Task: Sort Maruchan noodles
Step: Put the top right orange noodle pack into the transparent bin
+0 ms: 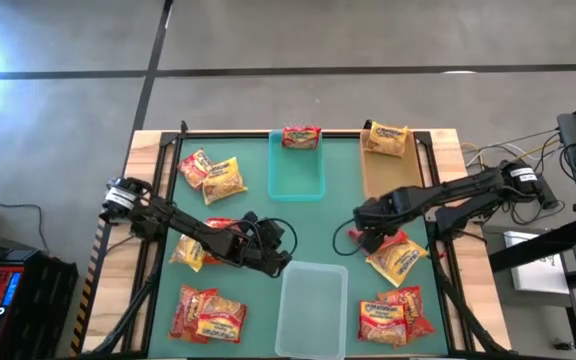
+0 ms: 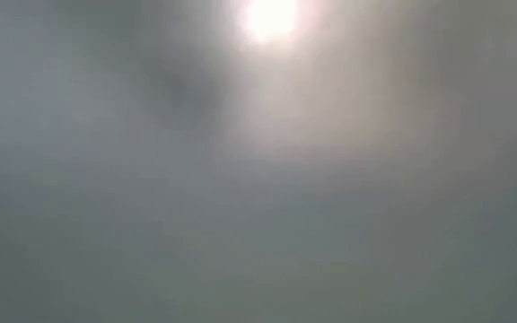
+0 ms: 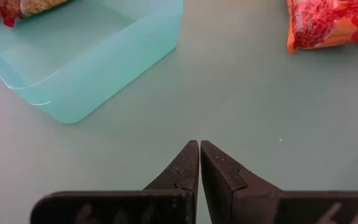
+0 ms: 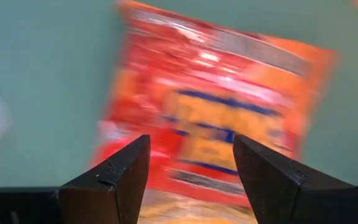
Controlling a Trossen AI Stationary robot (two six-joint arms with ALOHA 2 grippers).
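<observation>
Maruchan noodle packets lie in groups on the green mat: far left, middle left, near left, near right. My right gripper hangs open, pointing down, over a red-orange packet, its fingers apart above it. That packet lies flat beside a yellow packet. My left gripper is shut and empty over bare mat at the middle. One red packet rests on the teal bin's far end and one yellow packet on the tan bin's far end.
The teal bin stands at the far middle, the tan bin to its right, and a clear bin at the near middle, just below my left gripper. The low view shows only grey blur.
</observation>
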